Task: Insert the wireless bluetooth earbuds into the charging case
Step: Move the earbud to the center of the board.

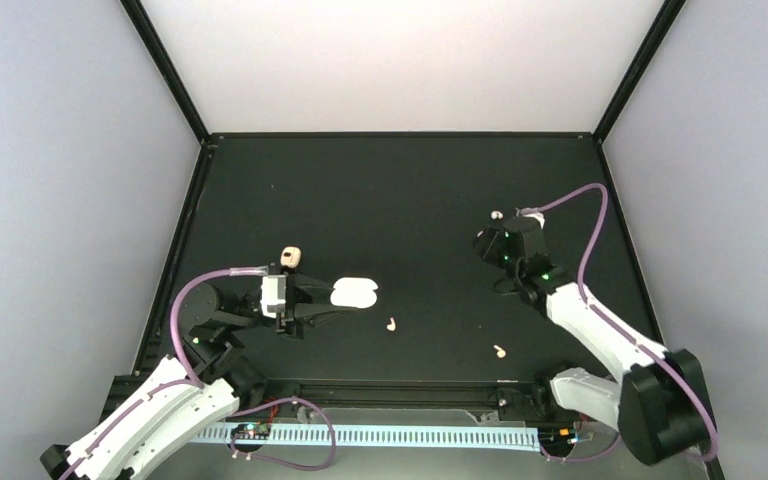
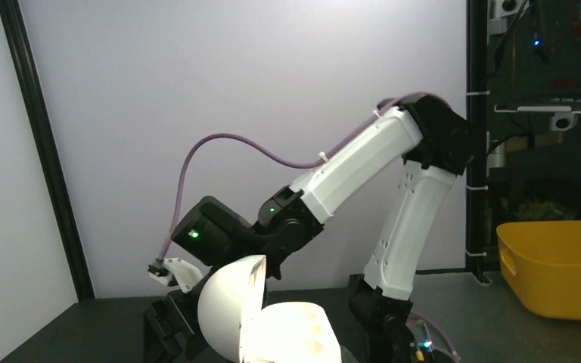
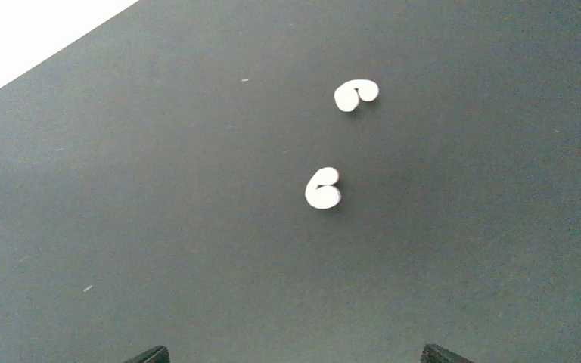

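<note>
Black table (image 1: 410, 190): left pincer (image 1: 332, 296) apparently grips open charging case (image 1: 355, 292); right pincer (image 3: 293, 355) spread wide, earbuds (image 3: 322, 189) loose.

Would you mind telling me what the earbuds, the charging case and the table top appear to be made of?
The earbuds look like smooth cream-white moulded plastic, rounded with little shine. The charging case looks like glossy white hard plastic; its open lid glares brightly. The table top is matte black, without glare: perhaps a mat or coated board, I cannot tell.
</note>
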{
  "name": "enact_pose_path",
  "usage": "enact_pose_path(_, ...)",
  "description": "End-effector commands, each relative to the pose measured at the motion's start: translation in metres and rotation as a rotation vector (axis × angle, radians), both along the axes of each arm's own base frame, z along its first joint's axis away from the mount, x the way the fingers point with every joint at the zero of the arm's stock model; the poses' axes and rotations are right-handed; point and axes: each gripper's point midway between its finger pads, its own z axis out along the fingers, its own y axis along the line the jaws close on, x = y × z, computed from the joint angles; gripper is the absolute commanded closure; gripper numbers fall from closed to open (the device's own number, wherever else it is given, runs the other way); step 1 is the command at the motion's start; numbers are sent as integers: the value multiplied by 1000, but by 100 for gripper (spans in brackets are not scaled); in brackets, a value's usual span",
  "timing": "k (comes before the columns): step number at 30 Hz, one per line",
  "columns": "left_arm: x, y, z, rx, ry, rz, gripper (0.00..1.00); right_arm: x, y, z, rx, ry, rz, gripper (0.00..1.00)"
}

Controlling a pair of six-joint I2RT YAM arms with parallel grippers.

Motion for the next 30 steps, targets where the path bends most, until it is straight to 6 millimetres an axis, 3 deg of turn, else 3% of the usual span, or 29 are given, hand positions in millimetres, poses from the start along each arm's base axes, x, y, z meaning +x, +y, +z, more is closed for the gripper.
enact_pose_path(1,2,3,-7,-9,-30,40,99,37,-23,-2,19,-37,-146,13)
enact_pose_path(6,4,6,-9,-14,-47,75,99,80,-48,-12,22,-1,-255,16)
enact_pose_path(9,6,7,-9,-5,-51,94,98,113,-52,-12,-22,12,-270,16)
enact_pose_path(14,6,8,-10,5,-59,104,98,146,-54,-40,34,87,-240,17)
enact_pose_path(24,8,5,-13,18,-51,95,99,186,-51,-59,20,161,-172,17)
enact_pose_path(30,12,3,-16,29,-41,101,99,190,-45,-77,48,202,-159,17)
